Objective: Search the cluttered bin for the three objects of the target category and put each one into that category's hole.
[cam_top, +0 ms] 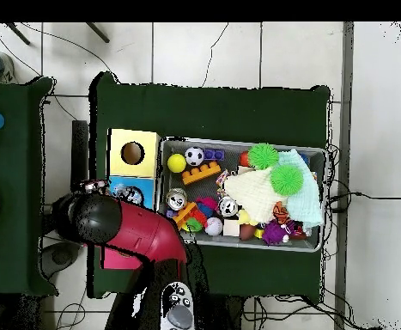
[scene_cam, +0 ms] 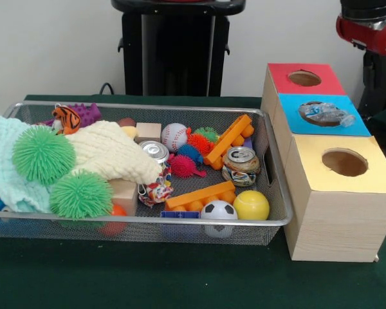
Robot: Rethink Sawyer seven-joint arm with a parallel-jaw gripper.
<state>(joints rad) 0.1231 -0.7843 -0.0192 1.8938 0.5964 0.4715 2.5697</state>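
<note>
At the front of the wire bin point(scene_cam: 278, 222) sit a small soccer ball point(scene_cam: 219, 210), a yellow ball point(scene_cam: 251, 205) and an orange brick point(scene_cam: 200, 195), its length running left to right. Behind them two cans stand upright, one point(scene_cam: 240, 165) near the right wall, one point(scene_cam: 155, 152) beside the cream cloth point(scene_cam: 109, 152). Right of the bin, the wooden box point(scene_cam: 334, 219) has yellow, blue and red holes; a crushed bottle point(scene_cam: 328, 114) lies across the blue hole point(scene_cam: 321, 109). The gripper point(cam_top: 94, 186) hovers there; I cannot tell its state.
</note>
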